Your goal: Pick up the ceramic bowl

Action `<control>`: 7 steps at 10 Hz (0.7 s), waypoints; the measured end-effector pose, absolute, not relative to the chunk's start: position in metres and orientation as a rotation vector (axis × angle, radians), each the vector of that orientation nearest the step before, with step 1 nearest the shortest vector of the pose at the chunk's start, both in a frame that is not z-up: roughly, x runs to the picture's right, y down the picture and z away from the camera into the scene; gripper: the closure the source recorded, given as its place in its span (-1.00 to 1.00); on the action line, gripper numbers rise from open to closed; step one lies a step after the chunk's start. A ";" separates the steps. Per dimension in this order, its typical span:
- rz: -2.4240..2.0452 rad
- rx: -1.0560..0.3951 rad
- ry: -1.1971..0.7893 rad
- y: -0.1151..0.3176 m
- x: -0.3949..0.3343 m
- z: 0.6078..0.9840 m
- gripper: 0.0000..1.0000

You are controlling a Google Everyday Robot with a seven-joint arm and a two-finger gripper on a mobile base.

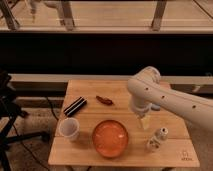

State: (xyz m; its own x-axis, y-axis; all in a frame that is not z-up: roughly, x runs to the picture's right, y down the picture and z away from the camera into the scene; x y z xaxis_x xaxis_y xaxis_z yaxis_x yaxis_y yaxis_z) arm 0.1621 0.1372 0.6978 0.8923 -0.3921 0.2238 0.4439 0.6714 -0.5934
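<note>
No legible text or labels

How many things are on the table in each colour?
Orange: 1, ceramic bowl
White: 2, cup and small bottle
Black: 1, flat bar
Red-brown: 1, small thing
Total: 5
The gripper hangs over the table, right of the ceramic bowl.
</note>
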 end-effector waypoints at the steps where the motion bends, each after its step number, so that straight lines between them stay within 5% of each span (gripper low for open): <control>1: -0.489 -0.689 -0.086 0.139 0.159 0.696 -0.60; 7: -0.615 -0.697 -0.134 0.155 0.139 0.689 -0.60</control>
State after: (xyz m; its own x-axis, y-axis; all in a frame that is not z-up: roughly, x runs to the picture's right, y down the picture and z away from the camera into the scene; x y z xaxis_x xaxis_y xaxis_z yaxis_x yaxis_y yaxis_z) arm 0.1394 0.1546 0.6893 0.8162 -0.4850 0.3139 0.5717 0.5991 -0.5606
